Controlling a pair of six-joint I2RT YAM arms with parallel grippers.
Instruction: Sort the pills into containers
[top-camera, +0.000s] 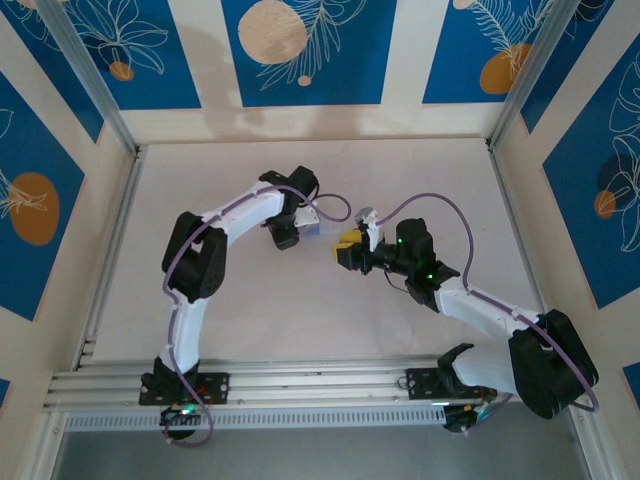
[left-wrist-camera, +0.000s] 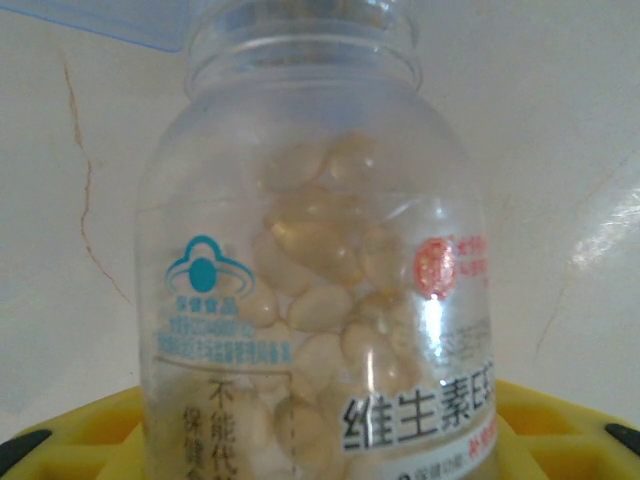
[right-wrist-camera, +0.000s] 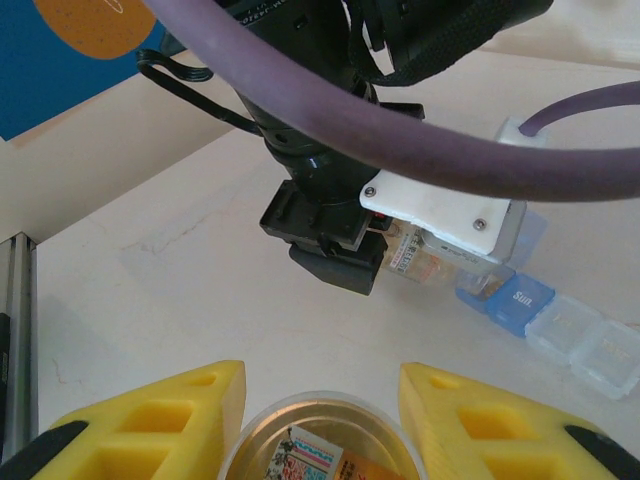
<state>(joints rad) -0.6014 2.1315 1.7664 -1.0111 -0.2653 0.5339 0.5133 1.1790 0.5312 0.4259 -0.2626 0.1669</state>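
In the left wrist view a clear vial (left-wrist-camera: 320, 270) with printed labels stands close up, and the tan pills (left-wrist-camera: 315, 300) show through its wall. My left gripper (left-wrist-camera: 320, 445) is shut on the vial's lower part, its yellow fingers (left-wrist-camera: 70, 440) on either side. The vial's open neck points at a blue edge of the pill box (left-wrist-camera: 110, 22). In the right wrist view, the blue and clear containers (right-wrist-camera: 560, 320) lie just under the vial (right-wrist-camera: 430, 262). My right gripper (right-wrist-camera: 320, 400) is shut on a round clear cap (right-wrist-camera: 320, 450), a short way off the box.
From above, both grippers meet mid-table, left gripper (top-camera: 297, 230) and right gripper (top-camera: 350, 245) either side of the pill box (top-camera: 318, 232). A purple cable (right-wrist-camera: 400, 130) crosses the right wrist view. Blue-patterned walls ring the white table (top-camera: 320, 330).
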